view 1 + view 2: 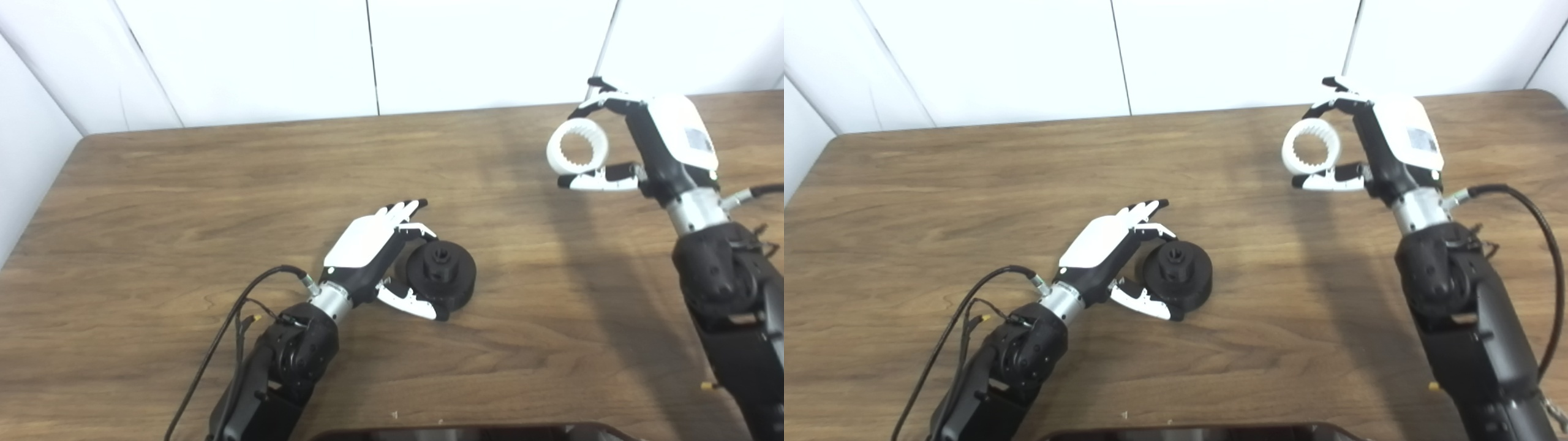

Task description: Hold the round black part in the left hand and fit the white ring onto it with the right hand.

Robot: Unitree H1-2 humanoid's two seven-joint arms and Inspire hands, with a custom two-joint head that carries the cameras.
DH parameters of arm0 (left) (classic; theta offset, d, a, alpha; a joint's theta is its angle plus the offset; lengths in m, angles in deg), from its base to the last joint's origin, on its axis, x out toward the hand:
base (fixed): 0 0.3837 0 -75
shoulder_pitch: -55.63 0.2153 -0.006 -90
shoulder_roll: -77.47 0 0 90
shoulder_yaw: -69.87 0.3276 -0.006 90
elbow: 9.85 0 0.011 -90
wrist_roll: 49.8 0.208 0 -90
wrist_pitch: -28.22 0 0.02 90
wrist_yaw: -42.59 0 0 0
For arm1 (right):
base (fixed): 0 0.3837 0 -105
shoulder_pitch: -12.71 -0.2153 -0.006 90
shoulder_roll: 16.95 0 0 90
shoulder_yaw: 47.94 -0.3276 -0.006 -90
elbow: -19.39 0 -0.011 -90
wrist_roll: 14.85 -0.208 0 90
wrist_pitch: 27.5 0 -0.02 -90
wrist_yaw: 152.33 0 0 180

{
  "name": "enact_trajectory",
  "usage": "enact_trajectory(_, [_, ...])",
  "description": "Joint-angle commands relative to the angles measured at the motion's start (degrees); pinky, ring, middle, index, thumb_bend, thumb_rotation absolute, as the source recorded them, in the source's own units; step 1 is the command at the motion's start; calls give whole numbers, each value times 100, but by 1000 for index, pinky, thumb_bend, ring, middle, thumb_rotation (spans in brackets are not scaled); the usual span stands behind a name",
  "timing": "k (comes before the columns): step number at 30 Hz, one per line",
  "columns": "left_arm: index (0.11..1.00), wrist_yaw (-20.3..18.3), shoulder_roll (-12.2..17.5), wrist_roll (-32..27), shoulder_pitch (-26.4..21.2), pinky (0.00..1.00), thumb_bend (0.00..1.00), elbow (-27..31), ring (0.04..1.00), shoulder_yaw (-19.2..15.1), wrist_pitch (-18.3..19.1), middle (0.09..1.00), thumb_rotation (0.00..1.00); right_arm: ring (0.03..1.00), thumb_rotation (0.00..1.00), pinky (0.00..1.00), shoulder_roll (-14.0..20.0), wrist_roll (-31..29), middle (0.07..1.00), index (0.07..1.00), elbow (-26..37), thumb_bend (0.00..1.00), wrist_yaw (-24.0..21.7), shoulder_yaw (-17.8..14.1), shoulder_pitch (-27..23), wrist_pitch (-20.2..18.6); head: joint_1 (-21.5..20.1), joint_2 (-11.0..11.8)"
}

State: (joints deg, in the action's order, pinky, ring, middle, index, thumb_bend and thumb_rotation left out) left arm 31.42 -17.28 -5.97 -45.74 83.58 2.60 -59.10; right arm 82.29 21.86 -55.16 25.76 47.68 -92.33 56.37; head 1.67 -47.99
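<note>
- Nearest, the left robot hand (373,251) lies low on the tabletop (184,202), fingers spread beside the round black part (442,274); thumb and fingers flank it, apparently touching, without a firm grasp.
- The black part rests on the tabletop, its hub facing up.
- Farther off, the right robot hand (1372,147) is raised, pinching the white ring (1311,146) between fingertips and thumb, well apart from the black part.
- The step in hand looks like bringing the white ring to the black part; next the ring must be aligned over the hub.

Black part (441,274) on table (184,202), white ring (578,153) well right.
</note>
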Motion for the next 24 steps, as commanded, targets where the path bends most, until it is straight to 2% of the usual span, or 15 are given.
enact_trajectory(1, [604, 56, 45, 51, -201, 1000, 976, 129, 1000, -51, -3, 1000, 407, 839, 151, 783, -5, -11, 866, 492, 423, 521, -77, -30, -12, 79, -1, -11])
enact_trajectory(6, [607, 33, 40, 61, -198, 1000, 977, 134, 1000, -61, 15, 1000, 405, 845, 153, 811, -170, 34, 869, 493, 1024, 520, -309, 43, 450, 71, -22, -27])
enact_trajectory(15, [609, 54, 25, 50, -213, 1000, 979, 114, 1000, -74, 7, 1000, 397, 872, 149, 930, -542, 39, 865, 493, 1582, 520, -726, 225, 1000, 56, -30, -48])
enact_trajectory(20, [610, 28, 32, 58, -222, 1000, 978, 118, 1000, -62, 23, 1000, 402, 867, 149, 919, -715, 40, 862, 493, 1623, 520, -834, 394, 1145, 176, -62, -60])
enact_trajectory(24, [608, 42, 9, -5, -218, 1000, 980, 93, 1000, -65, -5, 1000, 402, 861, 154, 885, -851, 136, 862, 493, 1427, 520, -860, 558, 1114, 252, -65, -68])
